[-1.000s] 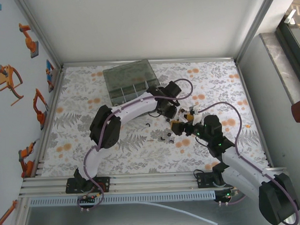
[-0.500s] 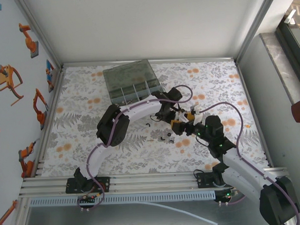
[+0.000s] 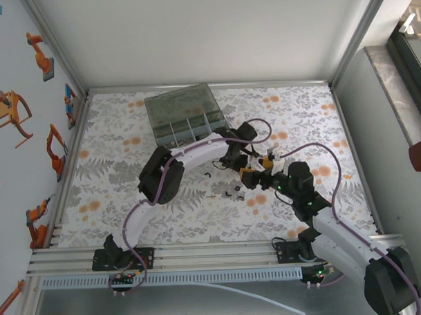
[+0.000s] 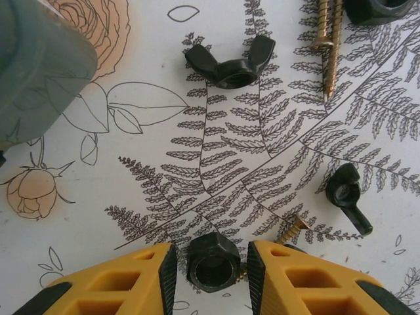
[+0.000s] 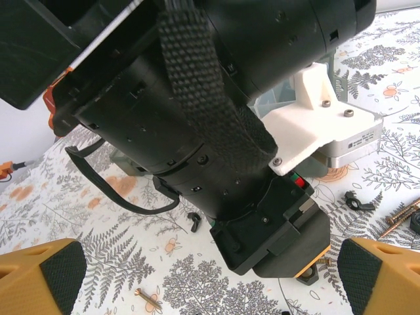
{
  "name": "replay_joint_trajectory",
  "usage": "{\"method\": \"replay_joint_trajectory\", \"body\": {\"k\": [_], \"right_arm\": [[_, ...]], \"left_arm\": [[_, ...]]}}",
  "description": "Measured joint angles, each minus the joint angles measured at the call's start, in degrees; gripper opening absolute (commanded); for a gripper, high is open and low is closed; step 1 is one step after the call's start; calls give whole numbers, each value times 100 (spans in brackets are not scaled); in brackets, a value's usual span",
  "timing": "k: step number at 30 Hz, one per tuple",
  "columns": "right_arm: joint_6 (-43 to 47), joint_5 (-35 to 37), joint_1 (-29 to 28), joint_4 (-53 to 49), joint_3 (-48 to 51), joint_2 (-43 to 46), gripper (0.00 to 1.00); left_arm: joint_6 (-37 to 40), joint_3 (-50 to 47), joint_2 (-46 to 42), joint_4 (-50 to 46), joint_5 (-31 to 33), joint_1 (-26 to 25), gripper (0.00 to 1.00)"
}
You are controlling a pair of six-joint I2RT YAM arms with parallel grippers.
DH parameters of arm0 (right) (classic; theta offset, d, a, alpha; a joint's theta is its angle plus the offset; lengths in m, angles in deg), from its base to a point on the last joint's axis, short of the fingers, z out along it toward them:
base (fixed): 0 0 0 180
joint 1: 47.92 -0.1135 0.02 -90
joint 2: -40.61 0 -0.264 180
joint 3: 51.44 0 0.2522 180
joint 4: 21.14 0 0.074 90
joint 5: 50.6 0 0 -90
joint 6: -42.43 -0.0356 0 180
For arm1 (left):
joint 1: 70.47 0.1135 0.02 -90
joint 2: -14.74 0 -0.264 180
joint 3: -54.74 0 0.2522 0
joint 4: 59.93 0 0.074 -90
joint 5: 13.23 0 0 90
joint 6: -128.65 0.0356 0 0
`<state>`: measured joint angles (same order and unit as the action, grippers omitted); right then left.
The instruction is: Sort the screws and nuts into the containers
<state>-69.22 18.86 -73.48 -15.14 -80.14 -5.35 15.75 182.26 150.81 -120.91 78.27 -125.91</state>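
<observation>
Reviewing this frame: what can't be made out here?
Left wrist view: whether the left gripper actually clamps the black hex nut; the contact lines are too fine.
Left wrist view: a second nut, cut by the top edge.
Top view: the organiser box contents, too small under smoky plastic.
Right wrist view: whatever lies behind the left arm, which blocks the open right gripper.

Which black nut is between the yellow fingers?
The six-sided black nut at the bottom of the left wrist view, between the left gripper fingers. The two winged nuts and the nut at the top edge lie away from them.
</observation>
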Motion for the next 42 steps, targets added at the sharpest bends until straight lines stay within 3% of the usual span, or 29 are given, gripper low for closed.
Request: {"method": "replay_joint_trajectory", "body": {"k": [8,21,30,35,42], "right_arm": [[-2,-42,0,22,0,-125,100],[-2,-109,0,116,0,-299,99],[-2,-278,0,227,0,-328,99],[-2,-299,0,260,0,-367,99],[-2,-299,0,286,0,-448,100]], "left_arm": [[-42,210,79,-160,31,-4,20],[-17,138,-260,-214,352,72,18],[170,-114,-1300,-120,754,1034,18],[251,-114,-1182,-83,922,1617,18],[286,-109,-798,-20,960,1722,19]]}}
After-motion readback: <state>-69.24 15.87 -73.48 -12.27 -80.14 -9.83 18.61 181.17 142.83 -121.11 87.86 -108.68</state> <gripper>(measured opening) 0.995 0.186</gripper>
